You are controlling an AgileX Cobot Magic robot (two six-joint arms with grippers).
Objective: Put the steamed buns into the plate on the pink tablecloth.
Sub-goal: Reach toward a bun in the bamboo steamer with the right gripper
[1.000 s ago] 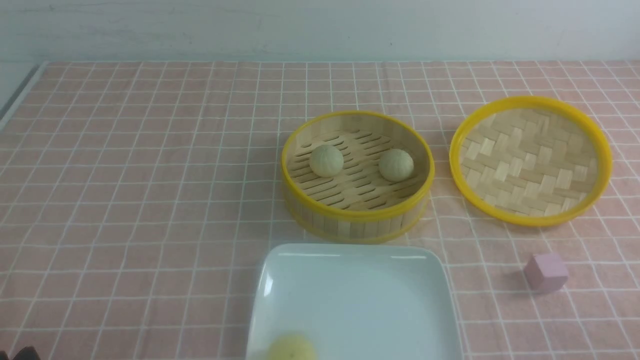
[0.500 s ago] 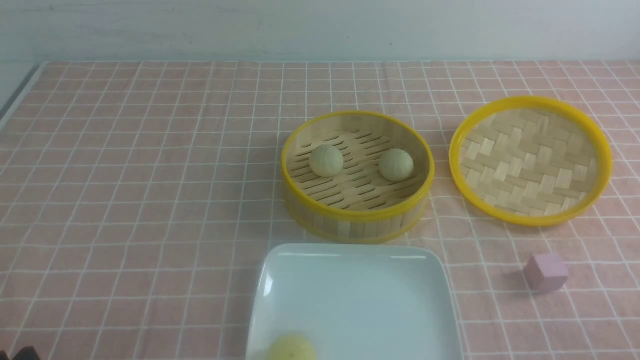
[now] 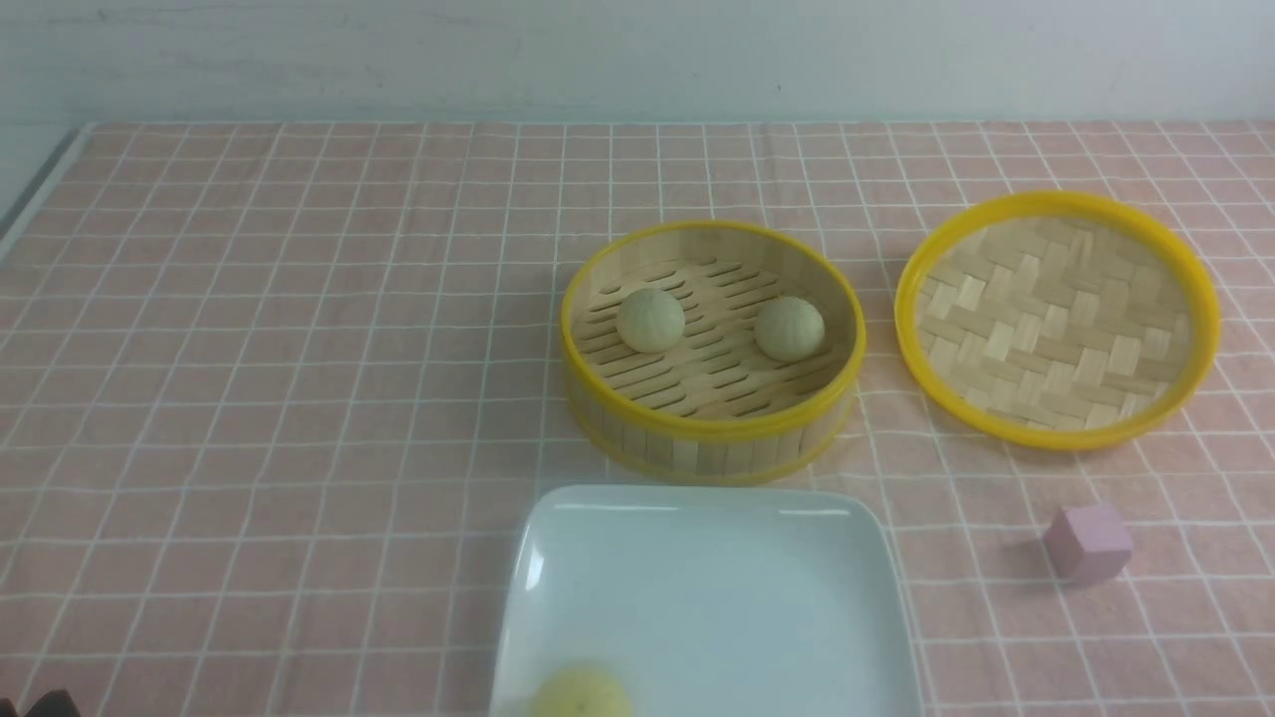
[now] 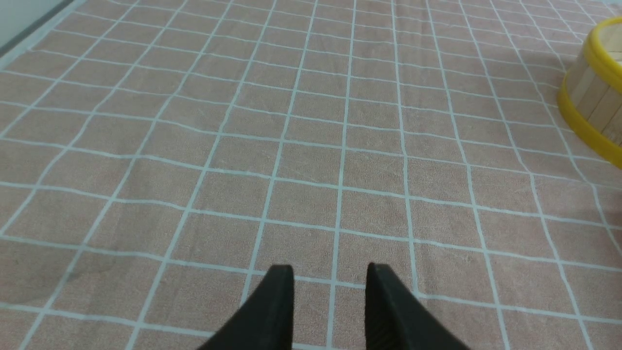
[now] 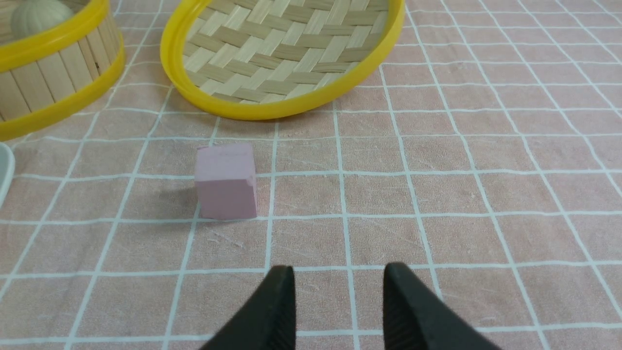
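Two cream steamed buns, one on the left (image 3: 650,319) and one on the right (image 3: 789,328), lie in the yellow-rimmed bamboo steamer basket (image 3: 712,438) on the pink tablecloth (image 3: 249,349). The white plate (image 3: 697,588) sits just in front of the basket; a blurred yellowish round shape (image 3: 581,697) shows at its near edge. My left gripper (image 4: 330,272) is open and empty over bare cloth, left of the basket (image 4: 590,97). My right gripper (image 5: 339,272) is open and empty, near the pink cube (image 5: 226,181). One bun (image 5: 39,14) shows in the right wrist view.
The woven bamboo lid (image 3: 1056,319) lies upturned to the right of the basket, also in the right wrist view (image 5: 282,53). The small pink-purple cube (image 3: 1088,541) sits front right. The cloth's left edge (image 3: 40,189) meets grey table. The plate's edge (image 5: 4,170) shows.
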